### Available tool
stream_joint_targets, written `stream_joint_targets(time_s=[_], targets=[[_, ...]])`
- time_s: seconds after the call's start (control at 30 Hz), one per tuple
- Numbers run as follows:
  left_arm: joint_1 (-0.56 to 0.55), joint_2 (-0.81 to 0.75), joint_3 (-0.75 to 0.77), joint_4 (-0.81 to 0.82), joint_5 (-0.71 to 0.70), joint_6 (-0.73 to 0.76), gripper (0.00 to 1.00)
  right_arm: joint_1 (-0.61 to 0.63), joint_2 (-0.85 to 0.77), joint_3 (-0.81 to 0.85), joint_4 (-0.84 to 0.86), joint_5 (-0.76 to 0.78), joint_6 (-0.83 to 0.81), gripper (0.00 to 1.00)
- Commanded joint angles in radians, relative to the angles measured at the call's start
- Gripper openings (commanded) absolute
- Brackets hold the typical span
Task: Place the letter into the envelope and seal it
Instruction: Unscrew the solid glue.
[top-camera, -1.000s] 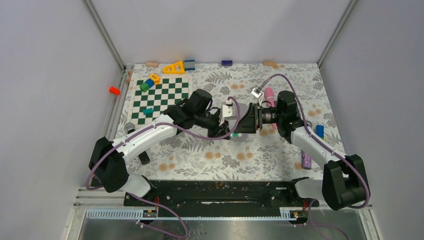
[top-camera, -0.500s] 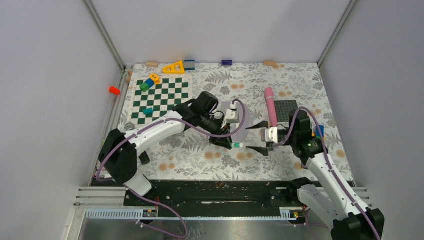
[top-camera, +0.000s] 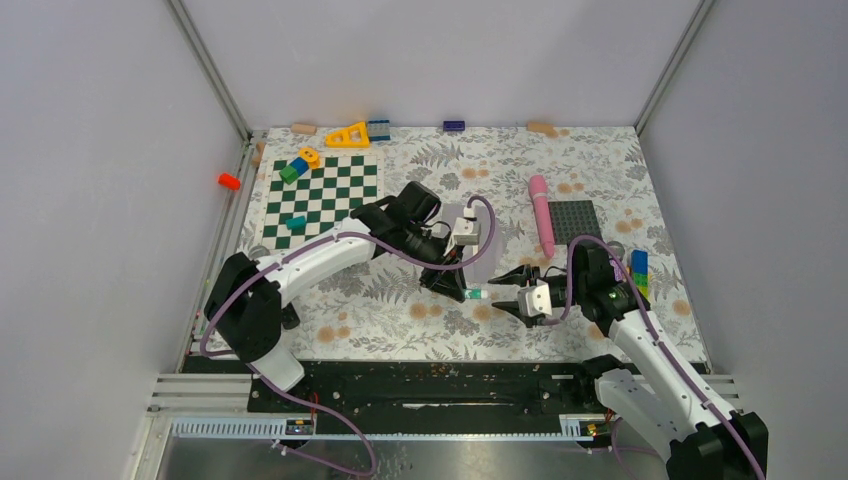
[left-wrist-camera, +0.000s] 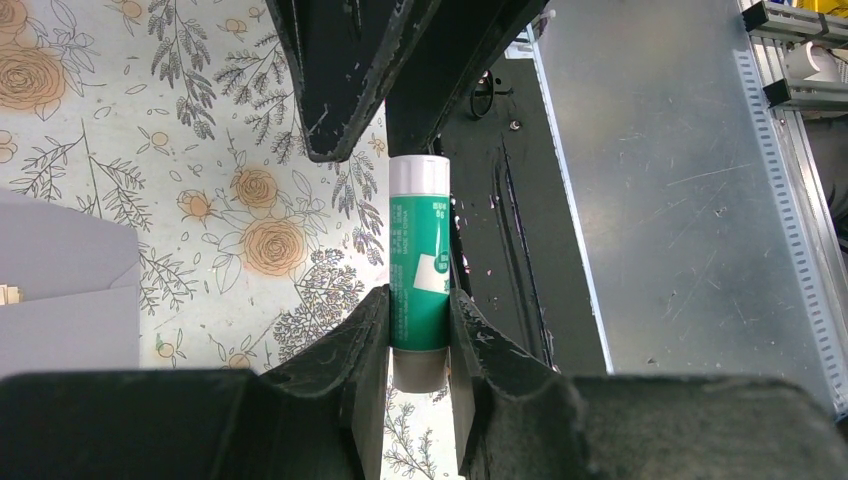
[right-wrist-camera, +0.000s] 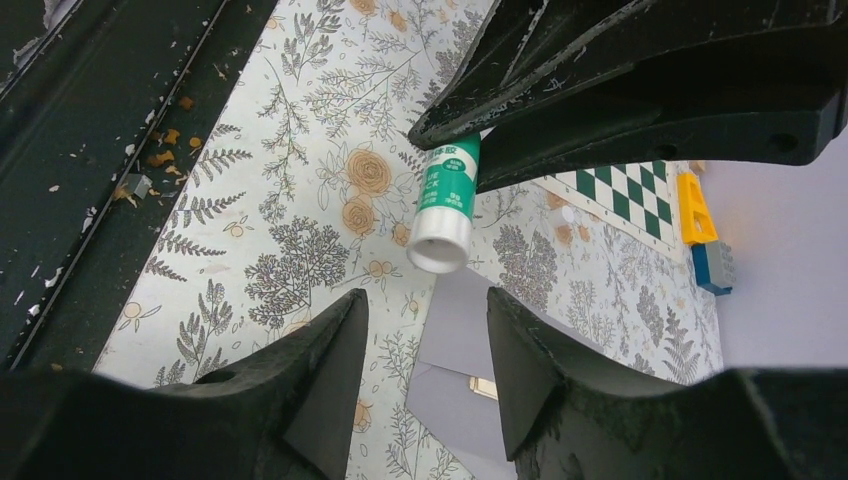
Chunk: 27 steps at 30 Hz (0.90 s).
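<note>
Currently glue prep for sealing: left fingers (left-wrist-camera: 375, 335) clamped on glue stick (left-wrist-camera: 418, 250), its white cap facing right fingers (right-wrist-camera: 335, 350), which stand apart. Envelope (top-camera: 487, 255) lies flat on table (top-camera: 400, 312), beneath the left fingers. Next, probably: right pinches cap squarely, pulls straight off.

The envelope (top-camera: 488, 252) lies partly hidden beneath the left arm (top-camera: 330, 250) and its cable.

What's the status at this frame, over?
Left gripper shut on glue stick, cap on. Right gripper open, facing the cap end, not touching. Envelope flat on table, partly hidden. Path to cap clear.
</note>
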<state>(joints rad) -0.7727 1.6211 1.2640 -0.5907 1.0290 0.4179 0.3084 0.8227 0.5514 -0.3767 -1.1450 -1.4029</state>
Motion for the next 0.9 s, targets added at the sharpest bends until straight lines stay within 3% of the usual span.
stream_joint_targets(time_s=[0.0, 0.87], targets=[[0.006, 0.002, 0.047, 0.012, 0.052, 0.015, 0.00, 0.014, 0.002, 0.013, -0.004, -0.038, -0.034, 0.54], [0.018, 0.043, 0.048, 0.063, 0.040, -0.048, 0.00, 0.059, 0.032, 0.051, 0.044, -0.033, 0.097, 0.48]])
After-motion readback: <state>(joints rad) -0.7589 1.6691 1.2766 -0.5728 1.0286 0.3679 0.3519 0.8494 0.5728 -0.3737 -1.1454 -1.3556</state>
